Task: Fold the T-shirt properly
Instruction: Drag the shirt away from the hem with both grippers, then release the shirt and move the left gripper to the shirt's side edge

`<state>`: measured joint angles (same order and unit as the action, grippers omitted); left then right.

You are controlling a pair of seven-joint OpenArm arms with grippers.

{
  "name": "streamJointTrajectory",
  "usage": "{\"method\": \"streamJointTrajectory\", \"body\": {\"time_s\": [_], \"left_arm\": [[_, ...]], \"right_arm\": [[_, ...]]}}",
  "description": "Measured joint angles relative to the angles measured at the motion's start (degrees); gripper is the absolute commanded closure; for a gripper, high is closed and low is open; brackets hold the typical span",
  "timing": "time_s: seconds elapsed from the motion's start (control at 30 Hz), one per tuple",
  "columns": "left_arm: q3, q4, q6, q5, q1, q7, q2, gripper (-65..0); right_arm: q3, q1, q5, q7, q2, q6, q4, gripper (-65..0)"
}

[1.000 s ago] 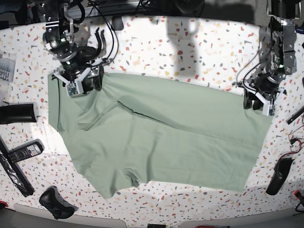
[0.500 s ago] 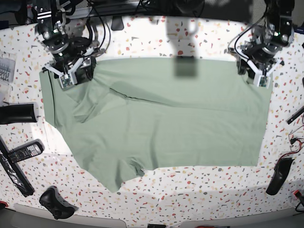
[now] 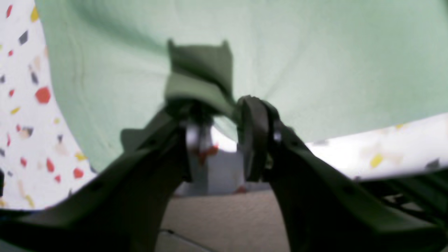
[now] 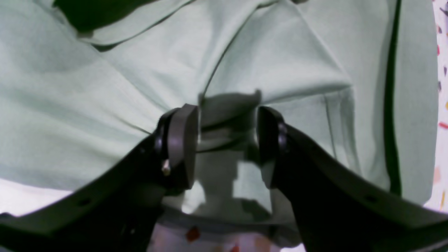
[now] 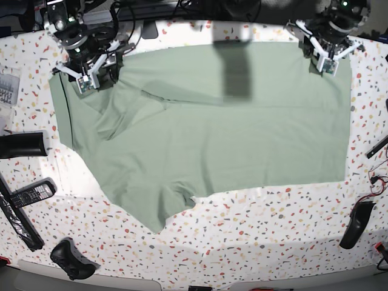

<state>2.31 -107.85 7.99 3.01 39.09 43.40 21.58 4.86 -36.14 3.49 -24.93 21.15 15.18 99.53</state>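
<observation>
Two end effectors hold the far edge of a pale sage-green T-shirt (image 5: 206, 127) above a speckled terrazzo tabletop (image 5: 254, 242); the left end effector (image 5: 328, 53), at the base view's upper right, is clamped narrowly on a bunched tuck of the garment's corner, the cloth visibly pinched between its pads in the left wrist view (image 3: 213, 115); the right end effector (image 5: 91, 73), at upper left, grips a raised ridge of fabric near the shoulder, its jaws set a little wider with folded cloth filling the gap (image 4: 227, 115). Holding both far corners at once appears meant to draw the shirt taut and square along its upper edge, flattening the body ahead of a fold; the right half already lies smooth, while creases and a loose flap remain on the left. The shirt is spread across the middle of the tabletop, its long axis running left to right in the base view; a short sleeve (image 5: 159, 209) juts toward the near edge at lower left, suggesting that the shoulder end points left and the hem right; whether the collar faces up cannot be told. Clear of the cloth lie a remote control (image 5: 30, 193) and a black game controller (image 5: 71, 257).
</observation>
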Motion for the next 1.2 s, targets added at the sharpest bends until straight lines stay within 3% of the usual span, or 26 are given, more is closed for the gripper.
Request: {"method": "streamJointTrajectory", "body": {"time_s": [0.13,0.33,0.7,0.8,0.9,1.07,1.13,1.2], "left_arm": [[-0.4,-2.1,-2.0,-3.0,0.6,2.6,0.0,-18.1],[-0.4,-5.0,-2.5,-4.4,0.8,5.1,0.0,-18.1],[-0.4,-5.7,-2.4,-6.0,-0.4,1.7,0.0,-18.1],[-0.4,-5.7,-4.6,-7.6,-2.2,1.9,0.0,-18.1],[-0.4,-6.8,-6.3,-9.6,-3.5,4.3,0.0,-18.1],[-0.4,-11.9,-6.1,-9.9,-3.2,9.0,0.0,-18.1],[-0.4,-14.6,-6.3,-9.9,-3.2,9.0,0.0,-18.1],[-0.4,-16.6,-6.3,-9.9,-3.2,4.5,0.0,-18.2]], "right_arm": [[0.0,-3.1,0.0,-0.1,0.0,-1.1,1.7,-27.3],[-0.1,-6.4,-0.3,-2.3,0.0,-2.8,5.2,-27.3],[-0.1,-5.9,-1.5,-4.8,0.0,-4.8,8.8,-27.3],[-0.1,-5.9,-1.6,-6.1,0.0,-5.2,10.1,-27.3],[-0.2,-6.1,-2.0,-7.4,0.0,-5.2,12.1,-27.3],[-0.3,-6.3,-2.0,-8.2,0.0,-5.1,16.5,-27.3],[-0.3,-6.2,-2.0,-8.3,0.0,-5.1,17.7,-27.3],[-0.3,-6.0,-1.9,-8.4,0.0,-5.1,18.7,-27.3]]}}
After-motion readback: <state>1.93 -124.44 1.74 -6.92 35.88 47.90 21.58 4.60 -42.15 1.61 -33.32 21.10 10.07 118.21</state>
